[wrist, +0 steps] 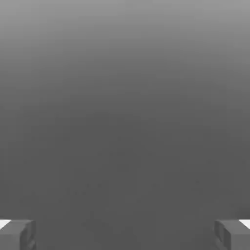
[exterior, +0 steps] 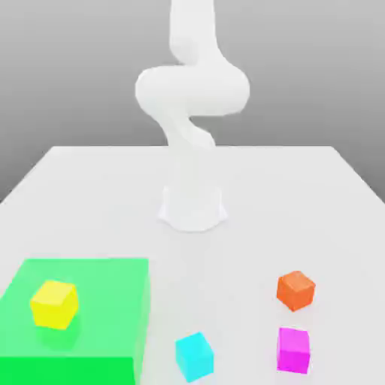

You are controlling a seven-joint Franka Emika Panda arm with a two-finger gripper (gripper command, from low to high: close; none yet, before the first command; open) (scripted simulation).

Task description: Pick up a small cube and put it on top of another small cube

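The small magenta cube (exterior: 292, 350) rests on the white table near the front, at the exterior view's right. Just behind it sits an orange cube (exterior: 295, 290), and a cyan cube (exterior: 195, 356) lies to its left near the front edge. In the hand view my gripper (wrist: 125, 234) is open, its two grey fingertips (wrist: 17, 234) standing far apart with nothing between them against a plain grey background. The white arm (exterior: 192, 90) rises from its base at the table's middle and leaves the frame at the top, well away from the cubes.
A large flat green block (exterior: 105, 301) fills the front at the exterior view's left, with a yellow cube (exterior: 54, 304) on top of it. The arm's base (exterior: 193, 207) stands mid-table. The white table (exterior: 301, 195) spreads around it.
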